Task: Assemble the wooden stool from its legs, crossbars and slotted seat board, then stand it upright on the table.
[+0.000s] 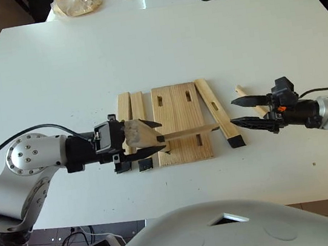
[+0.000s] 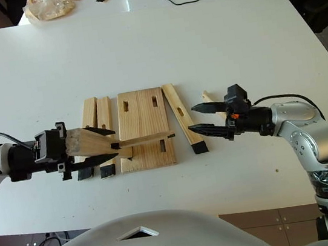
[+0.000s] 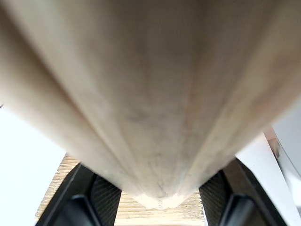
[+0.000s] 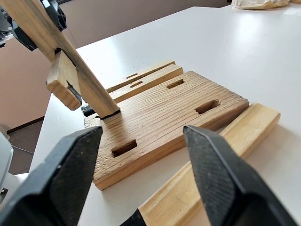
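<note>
Grips a stool leg (image 1: 136,134) in the left gripper (image 1: 154,138), clamped on its upper part, tilted, lower end down on the near left corner of the slotted seat board (image 1: 178,112), a crossbar (image 1: 193,132) sticking out of it over the board. Holds the right gripper (image 1: 233,113) wide apart with nothing in it, just past the crossbar's free end, over a loose leg (image 1: 213,105) lying beside the board's right edge. Has two more legs (image 1: 124,107) flat on the table (image 1: 53,71) just left of the board.
</note>
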`<move>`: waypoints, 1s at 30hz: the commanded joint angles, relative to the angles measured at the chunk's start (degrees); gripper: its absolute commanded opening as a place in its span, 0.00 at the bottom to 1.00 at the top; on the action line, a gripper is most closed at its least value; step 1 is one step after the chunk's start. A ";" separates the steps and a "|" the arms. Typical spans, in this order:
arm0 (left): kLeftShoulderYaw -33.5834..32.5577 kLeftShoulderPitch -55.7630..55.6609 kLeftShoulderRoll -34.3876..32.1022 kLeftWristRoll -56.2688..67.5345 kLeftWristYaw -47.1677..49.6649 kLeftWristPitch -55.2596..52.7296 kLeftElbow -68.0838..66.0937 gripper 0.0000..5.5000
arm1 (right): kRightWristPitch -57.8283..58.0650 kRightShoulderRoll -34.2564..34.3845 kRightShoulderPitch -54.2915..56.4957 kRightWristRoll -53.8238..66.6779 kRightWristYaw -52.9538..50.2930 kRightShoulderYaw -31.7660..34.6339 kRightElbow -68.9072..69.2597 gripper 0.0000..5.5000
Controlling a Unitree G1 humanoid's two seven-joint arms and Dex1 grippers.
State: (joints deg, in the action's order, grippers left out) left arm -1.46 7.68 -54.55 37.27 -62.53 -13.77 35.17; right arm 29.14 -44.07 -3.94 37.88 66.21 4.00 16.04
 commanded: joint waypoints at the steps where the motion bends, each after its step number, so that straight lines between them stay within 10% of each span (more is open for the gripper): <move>1: 5.86 1.98 -0.73 -7.05 0.50 -3.60 -4.84 0.37 | -0.88 0.17 0.06 -1.22 0.18 -0.69 -0.34 0.58; 14: 8.29 -0.46 -1.64 -15.11 4.00 -2.61 -7.40 0.58 | -1.82 0.63 0.02 -1.86 -0.14 -0.34 -1.22 0.58; 30: -13.00 18.90 0.24 -12.84 15.08 -19.07 3.73 0.77 | -2.83 0.63 -11.53 -0.98 -4.01 9.16 4.40 0.58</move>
State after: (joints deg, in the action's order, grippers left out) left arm -13.94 24.40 -53.59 27.45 -50.18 -30.43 36.77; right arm 26.79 -43.21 -13.24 36.17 63.28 10.56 18.73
